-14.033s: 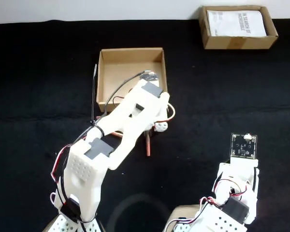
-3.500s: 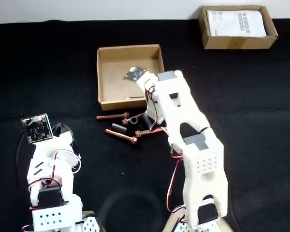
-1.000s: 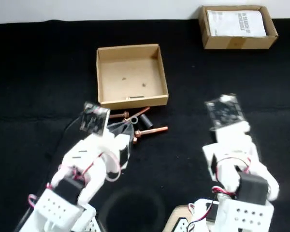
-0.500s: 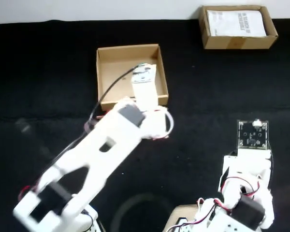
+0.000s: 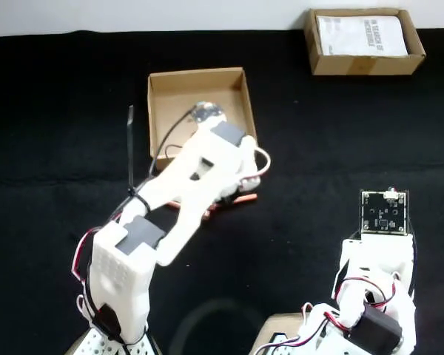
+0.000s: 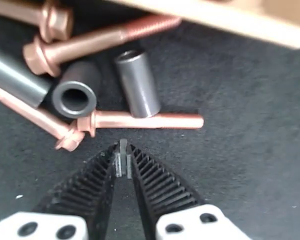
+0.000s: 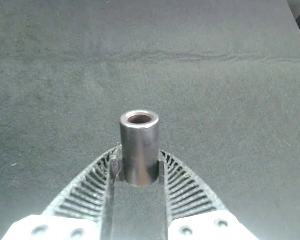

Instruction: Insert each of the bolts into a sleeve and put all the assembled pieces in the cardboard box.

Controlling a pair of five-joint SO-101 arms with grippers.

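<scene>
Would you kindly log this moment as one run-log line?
left claw: shut, empty, by loose bolt | right claw: shut on sleeve, no bolt inserted | cardboard box: wall just beyond bolt

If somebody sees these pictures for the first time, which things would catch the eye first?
The right gripper clamps a dark sleeve whose open end sticks out beyond the grip. The left arm stretches over the black table to a heap of copper bolts and grey sleeves just beside the cardboard box, and the left gripper hangs close by them with its jaws shut.
</scene>
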